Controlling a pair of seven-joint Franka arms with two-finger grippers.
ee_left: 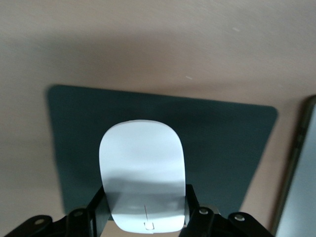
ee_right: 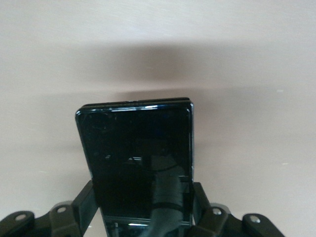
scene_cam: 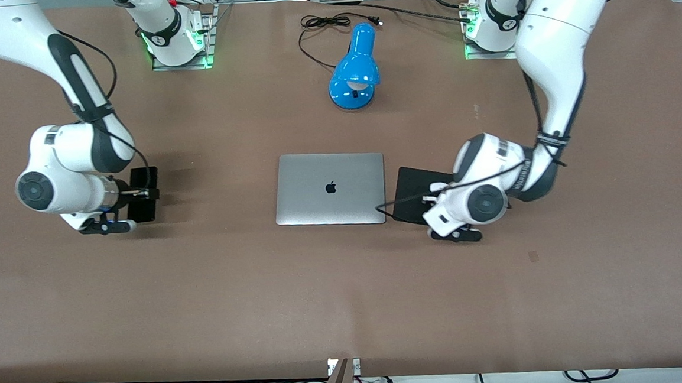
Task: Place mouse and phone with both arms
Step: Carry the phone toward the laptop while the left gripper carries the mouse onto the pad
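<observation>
The mouse (ee_left: 143,175) was gripped between the fingers of the left gripper (ee_left: 145,212) and held over the black mouse pad (ee_left: 222,143), which lay just beside the closed laptop (scene_cam: 330,188) toward the left arm's end of the table (scene_cam: 347,297); the phone (ee_right: 138,163) was clamped in the right gripper (ee_right: 143,212) over bare table toward the right arm's end, well apart from the laptop. A blue lamp (scene_cam: 355,69) was noted farther from the front camera than the laptop.
</observation>
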